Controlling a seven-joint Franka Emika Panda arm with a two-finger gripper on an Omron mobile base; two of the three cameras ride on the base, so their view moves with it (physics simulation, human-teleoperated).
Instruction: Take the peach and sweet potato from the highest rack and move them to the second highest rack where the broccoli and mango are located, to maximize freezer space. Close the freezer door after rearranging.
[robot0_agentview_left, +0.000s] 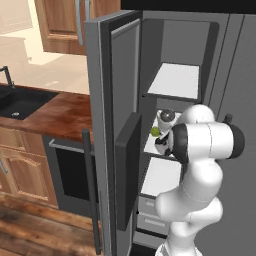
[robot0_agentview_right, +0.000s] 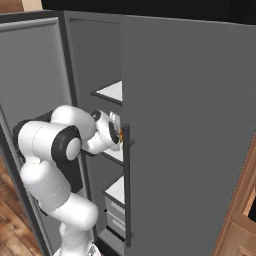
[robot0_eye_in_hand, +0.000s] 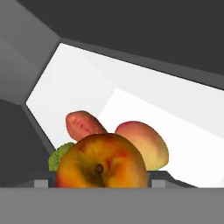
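Peach (robot0_eye_in_hand: 101, 161) clamped in gripper (robot0_eye_in_hand: 101, 183) at 2nd rack beside sweet potato (robot0_eye_in_hand: 84, 124), mango (robot0_eye_in_hand: 146, 142), broccoli (robot0_eye_in_hand: 59, 156); release & door (robot0_agentview_left: 107, 130) closing pending.

Hand (robot0_eye_in_hand: 101, 183) mostly masked in the hand view by the peach (robot0_eye_in_hand: 101, 161) — fingertips reduced to two grey stubs at its sides, contact not readable. Broccoli (robot0_eye_in_hand: 59, 156) largely hidden behind the peach, just a green edge at the left; in the left base view a small green speck (robot0_agentview_left: 155, 132) beside the arm. Mango (robot0_eye_in_hand: 145, 142) cut off below by the peach. Sweet potato (robot0_eye_in_hand: 84, 125) lower end covered too. In the right base view, freezer door (robot0_agentview_right: 185, 130) blocking most of the racks — an orange sliver (robot0_agentview_right: 120, 134) at its edge, too small to name.
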